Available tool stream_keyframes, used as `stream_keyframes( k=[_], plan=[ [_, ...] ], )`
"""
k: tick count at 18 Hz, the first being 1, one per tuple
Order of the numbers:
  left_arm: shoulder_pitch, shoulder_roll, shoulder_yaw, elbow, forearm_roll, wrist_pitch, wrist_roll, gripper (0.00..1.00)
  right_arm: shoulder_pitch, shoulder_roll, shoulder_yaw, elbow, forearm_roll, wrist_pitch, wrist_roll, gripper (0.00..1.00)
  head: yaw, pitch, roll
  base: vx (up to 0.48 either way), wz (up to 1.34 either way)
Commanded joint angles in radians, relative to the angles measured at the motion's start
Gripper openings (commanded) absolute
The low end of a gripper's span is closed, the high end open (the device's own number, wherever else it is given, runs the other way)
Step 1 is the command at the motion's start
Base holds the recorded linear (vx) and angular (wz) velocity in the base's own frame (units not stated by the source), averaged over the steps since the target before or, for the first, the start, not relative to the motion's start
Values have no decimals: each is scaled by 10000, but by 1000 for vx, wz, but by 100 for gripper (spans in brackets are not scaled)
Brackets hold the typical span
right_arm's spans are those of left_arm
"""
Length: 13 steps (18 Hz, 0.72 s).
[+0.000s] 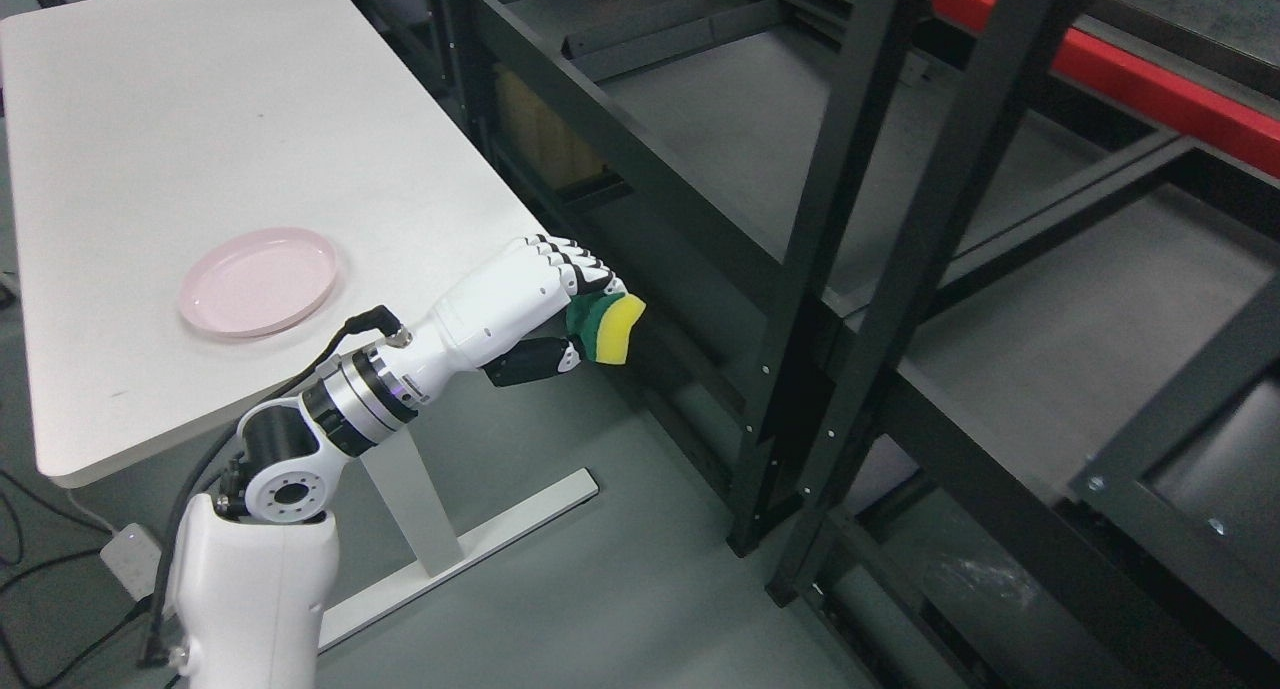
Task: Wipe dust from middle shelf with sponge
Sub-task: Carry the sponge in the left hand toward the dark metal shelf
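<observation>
Now left hand (pixel 545 304) pinches the sponge (pixel 607 328) (yellow-green), seemingly just short of the dark shelf (pixel 760 129).

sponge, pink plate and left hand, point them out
sponge (pixel 612 331), head view, on its yellow face
pink plate (pixel 258 281), head view, on its bare centre
left hand (pixel 520 294), head view, on its white back

Sponge (pixel 606 327) in left hand (pixel 520 304) beside shelf (pixel 720 129)

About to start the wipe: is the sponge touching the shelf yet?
Cannot tell. In the head view the left hand holds the sponge with its fingers, just in front of the shelf edge; one view doesn't show contact or gap.
</observation>
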Motion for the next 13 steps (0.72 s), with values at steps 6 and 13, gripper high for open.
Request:
stream_keyframes(
  k=[6,13],
  plan=[
    [-149,89,-874,-3,533,5,20,0,2,-175,0,-175,0,727,24,100,0,0,0,-190,-594],
    [-1694,89,-2315,43,808,5,127,0,2,-175,0,-175,0,727,24,100,0,0,0,-178,-889]
  ],
)
